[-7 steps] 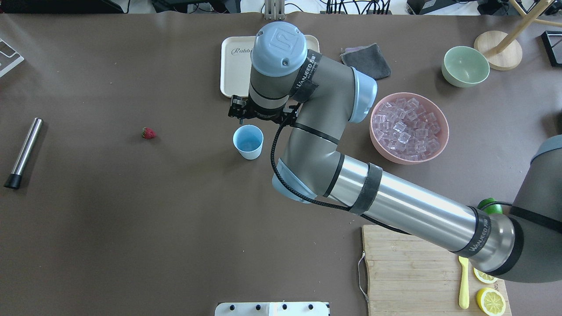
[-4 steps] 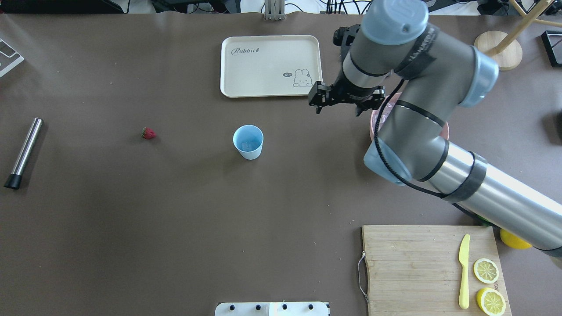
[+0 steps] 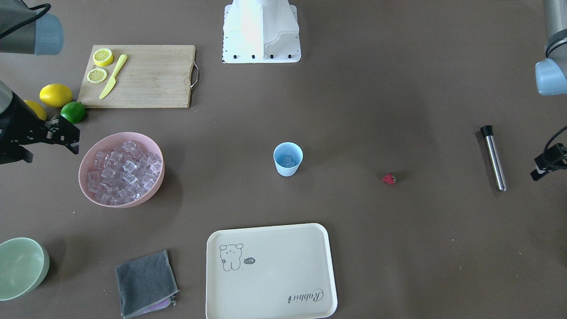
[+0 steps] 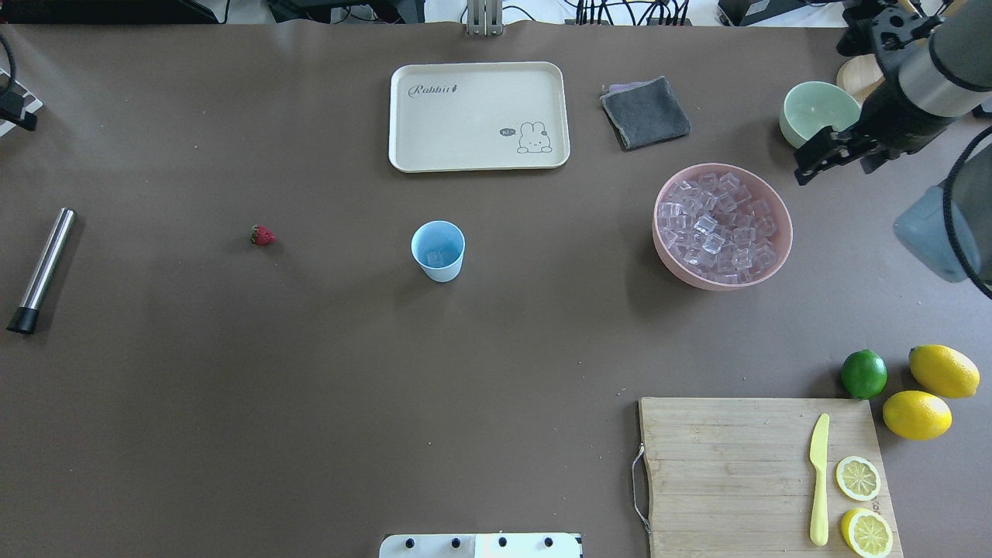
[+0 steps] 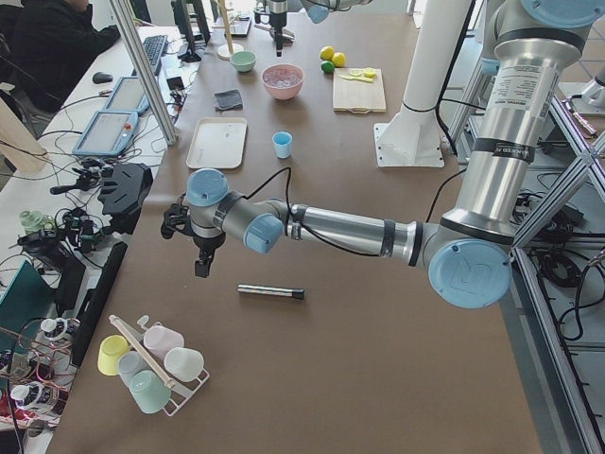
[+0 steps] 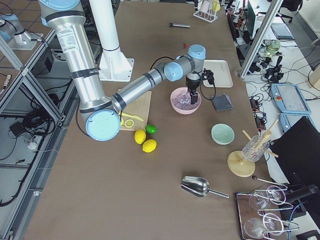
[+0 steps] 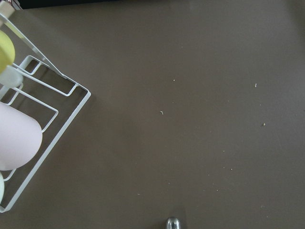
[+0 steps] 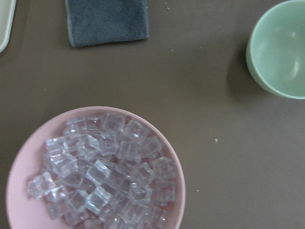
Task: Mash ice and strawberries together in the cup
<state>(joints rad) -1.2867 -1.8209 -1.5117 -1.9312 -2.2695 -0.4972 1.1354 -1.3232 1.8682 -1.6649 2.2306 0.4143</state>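
The light-blue cup (image 4: 438, 263) stands upright mid-table, also in the front view (image 3: 288, 169). One clear ice cube (image 4: 436, 254) lies inside it. More ice (image 4: 717, 229) fills the pink bowl (image 4: 781, 232). The tiny red strawberry (image 4: 262, 235) lies on the table left of the cup. My right gripper (image 4: 833, 155) hangs just beyond the pink bowl's far right side; its fingers are open. My left gripper (image 5: 200, 268) hovers near the table's left end, by a metal muddler (image 4: 45, 267); its jaws are open.
A cream tray (image 4: 478, 116) and a grey cloth (image 4: 645, 111) lie behind the cup. A pale green bowl (image 4: 820, 116) sits at the back right. A cutting board (image 4: 736, 465) with lemon slices and a yellow knife, a lime (image 4: 863, 373) and two lemons are front right. A wire cup rack (image 7: 28, 133) is by the left gripper.
My right arm has swung from above the cup to the right, past the pink bowl. The cup, strawberry and muddler have not moved.
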